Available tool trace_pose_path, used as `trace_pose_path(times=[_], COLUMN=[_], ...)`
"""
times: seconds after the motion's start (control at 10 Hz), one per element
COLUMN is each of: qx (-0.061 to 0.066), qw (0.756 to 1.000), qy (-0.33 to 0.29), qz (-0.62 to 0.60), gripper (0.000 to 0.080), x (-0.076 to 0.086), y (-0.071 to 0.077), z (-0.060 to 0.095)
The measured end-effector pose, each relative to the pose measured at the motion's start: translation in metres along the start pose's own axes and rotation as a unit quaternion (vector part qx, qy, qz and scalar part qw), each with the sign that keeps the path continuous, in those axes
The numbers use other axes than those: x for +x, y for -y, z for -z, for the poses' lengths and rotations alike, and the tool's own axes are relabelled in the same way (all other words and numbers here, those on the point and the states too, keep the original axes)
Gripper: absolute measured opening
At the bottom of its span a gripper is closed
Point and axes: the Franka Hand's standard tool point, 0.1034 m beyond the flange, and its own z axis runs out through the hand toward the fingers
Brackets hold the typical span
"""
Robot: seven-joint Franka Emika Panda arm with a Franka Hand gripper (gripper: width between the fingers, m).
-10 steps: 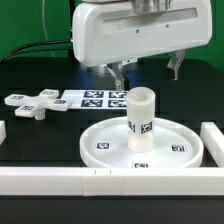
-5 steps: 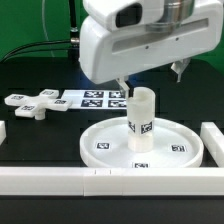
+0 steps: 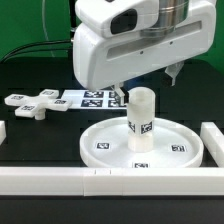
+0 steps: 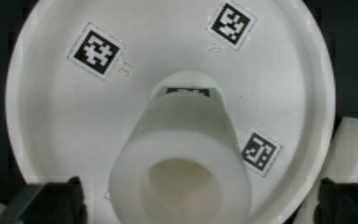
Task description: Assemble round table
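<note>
The large round rimmed disc (image 3: 160, 148) lies flat on the black table, with tags on its face. The stubby cylinder post (image 3: 140, 118) stands upright at its centre. My gripper (image 3: 146, 86) hangs open just above and behind the post top, tilted, with one finger (image 3: 119, 95) lower than the other (image 3: 173, 74). It holds nothing. In the wrist view the disc (image 4: 87, 110) fills the picture, the post (image 4: 194, 150) rises toward the camera, and my gripper (image 4: 194, 205) has its dark fingers (image 4: 51, 203) either side of the post. The small cross-shaped piece (image 3: 30, 104) lies at the exterior view's left.
The marker board (image 3: 92, 98) lies behind the disc. Long white bars run along the front (image 3: 60, 182), at the exterior view's right (image 3: 212, 140) and at its left edge (image 3: 3, 130).
My gripper has tilted and come lower toward the post top, then shifted slightly to the exterior view's left. The disc, post and cross piece have not moved.
</note>
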Motion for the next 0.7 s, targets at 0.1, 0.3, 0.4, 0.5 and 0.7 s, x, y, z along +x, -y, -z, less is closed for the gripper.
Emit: trace_pose_path(times=[0.1,0.3,0.4,0.5,0.7], qx=[0.001,0.002,0.001,0.002,0.002], qw=[1.0,1.0,1.0,1.0,1.0], qy=[0.001,0.002,0.001,0.002,0.001], qz=[-0.001,0.0,0.0,0.0,0.002], gripper=[0.0649,0.0649,0.0649,0.0649,0.0649], x=[0.0,0.002,0.003,0.002,0.003], y=[-0.002,0.0,0.0,-0.001,-0.001], z=[-0.002,-0.008,-0.012,-0.015,-0.014])
